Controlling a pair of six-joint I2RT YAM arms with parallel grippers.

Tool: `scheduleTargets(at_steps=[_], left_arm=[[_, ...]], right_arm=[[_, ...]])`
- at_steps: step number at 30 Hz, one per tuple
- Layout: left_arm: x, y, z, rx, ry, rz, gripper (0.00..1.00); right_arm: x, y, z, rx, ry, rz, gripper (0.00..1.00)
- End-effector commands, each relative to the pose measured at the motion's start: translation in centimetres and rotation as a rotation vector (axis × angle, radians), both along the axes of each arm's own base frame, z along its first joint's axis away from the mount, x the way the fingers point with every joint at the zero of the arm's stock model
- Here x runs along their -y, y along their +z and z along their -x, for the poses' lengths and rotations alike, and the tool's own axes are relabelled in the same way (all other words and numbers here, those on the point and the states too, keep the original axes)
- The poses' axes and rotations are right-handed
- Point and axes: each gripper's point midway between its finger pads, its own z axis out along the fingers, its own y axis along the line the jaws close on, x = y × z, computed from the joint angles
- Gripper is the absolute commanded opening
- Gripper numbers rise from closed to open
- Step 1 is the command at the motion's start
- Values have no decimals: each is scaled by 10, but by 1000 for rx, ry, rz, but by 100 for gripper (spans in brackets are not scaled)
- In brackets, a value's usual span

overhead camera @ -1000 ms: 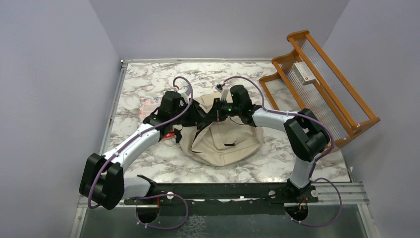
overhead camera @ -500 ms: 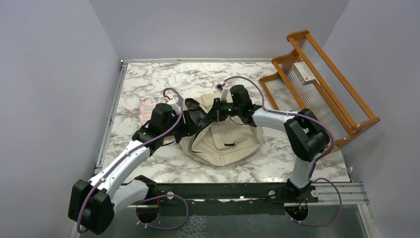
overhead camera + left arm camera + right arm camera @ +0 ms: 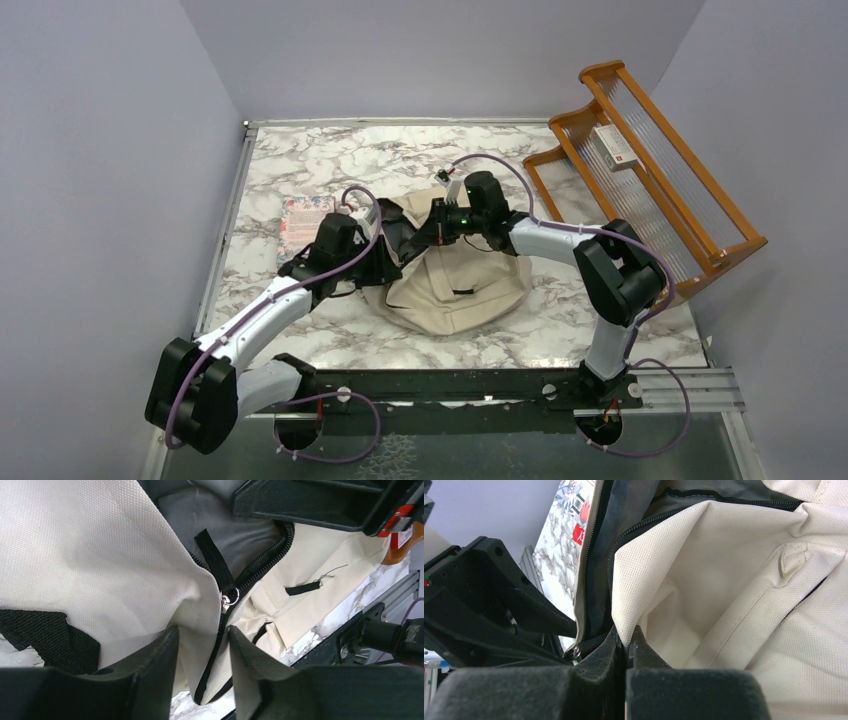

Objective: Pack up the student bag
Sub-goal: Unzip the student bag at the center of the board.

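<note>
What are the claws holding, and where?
The right claw pinches the student bag by its cream fabric edge beside the open zipper. The left claw is open astride the zipper, gripping nothing.

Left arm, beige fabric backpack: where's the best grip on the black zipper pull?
Take the black webbing pull tab just above its small metal ring, probably from where the left gripper sits, jaws across the strap's width. It is a thin flat strip lying on the grey lining, easier to pinch than the ring. The right gripper pins the opening edge of the beige fabric backpack.
</note>
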Motion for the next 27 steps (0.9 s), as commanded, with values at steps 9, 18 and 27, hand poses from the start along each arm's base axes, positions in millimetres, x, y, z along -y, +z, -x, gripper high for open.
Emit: scheduleTargets(at_steps=[9,18,27], left_arm=[[1,30,-5,90,-6,13,11],[0,52,-2,135,-36,17,0],[0,46,5,110,-71,-1,25]], right_arm=[[0,18,3,39,8,-15,0],[0,16,4,32,13,-13,1],[-1,18,6,33,25,-20,0]])
